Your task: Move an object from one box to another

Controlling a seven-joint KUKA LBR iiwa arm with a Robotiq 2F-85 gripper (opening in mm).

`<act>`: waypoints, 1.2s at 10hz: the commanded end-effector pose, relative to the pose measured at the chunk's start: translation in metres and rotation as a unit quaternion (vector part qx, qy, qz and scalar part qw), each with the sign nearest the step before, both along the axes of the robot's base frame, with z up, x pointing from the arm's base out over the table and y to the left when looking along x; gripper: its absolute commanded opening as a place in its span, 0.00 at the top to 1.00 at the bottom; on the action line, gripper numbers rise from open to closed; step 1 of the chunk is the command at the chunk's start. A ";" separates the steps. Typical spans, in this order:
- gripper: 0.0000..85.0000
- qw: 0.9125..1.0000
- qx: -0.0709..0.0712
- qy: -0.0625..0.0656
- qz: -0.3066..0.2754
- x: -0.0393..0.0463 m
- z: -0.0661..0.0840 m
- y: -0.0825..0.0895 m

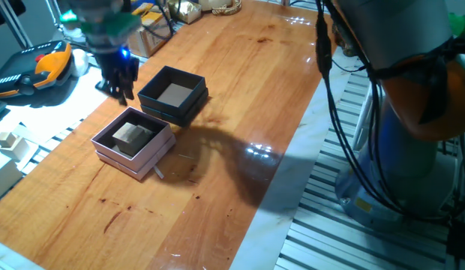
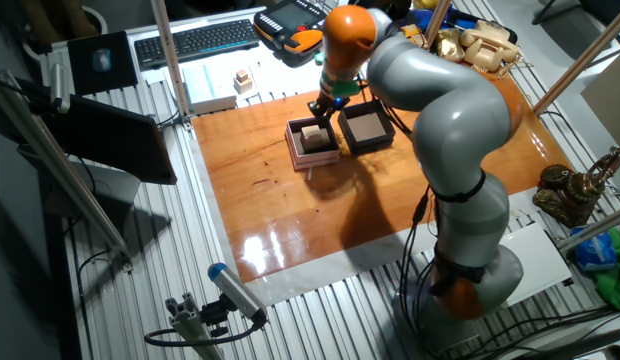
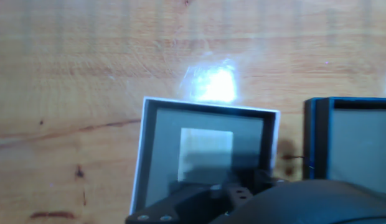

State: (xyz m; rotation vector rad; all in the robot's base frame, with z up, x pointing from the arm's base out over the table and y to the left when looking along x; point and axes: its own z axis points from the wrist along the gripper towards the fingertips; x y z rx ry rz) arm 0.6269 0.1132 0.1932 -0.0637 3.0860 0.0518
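Note:
The small pale wooden cube (image 1: 131,135) lies inside the pink box (image 1: 105,146), on its dark floor. In the hand view the cube (image 3: 207,149) sits in the middle of the pink box (image 3: 140,162). The black box (image 1: 154,97) stands just behind it, holding only its pale floor; its edge shows in the hand view (image 3: 317,143). My gripper (image 1: 120,90) hangs above the table at the far left corner of the two boxes, fingers apart and empty. In the other fixed view the gripper (image 2: 323,112) is above the pink box (image 2: 312,157) with the cube (image 2: 312,135), next to the black box (image 2: 375,143).
A pair of pale wooden blocks (image 1: 9,141) lies on the white surface left of the table. An orange teach pendant (image 1: 37,71) and cables lie behind the gripper. A keyboard (image 2: 195,38) is at the far side. The arm's base (image 1: 412,112) stands at the table's right edge.

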 end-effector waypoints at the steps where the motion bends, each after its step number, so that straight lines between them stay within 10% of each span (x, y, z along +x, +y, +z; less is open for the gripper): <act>1: 1.00 1.000 -0.001 -0.003 0.004 -0.0025 0.027 -0.004; 12: 1.00 0.998 -0.028 0.005 0.058 -0.0193 0.053 -0.024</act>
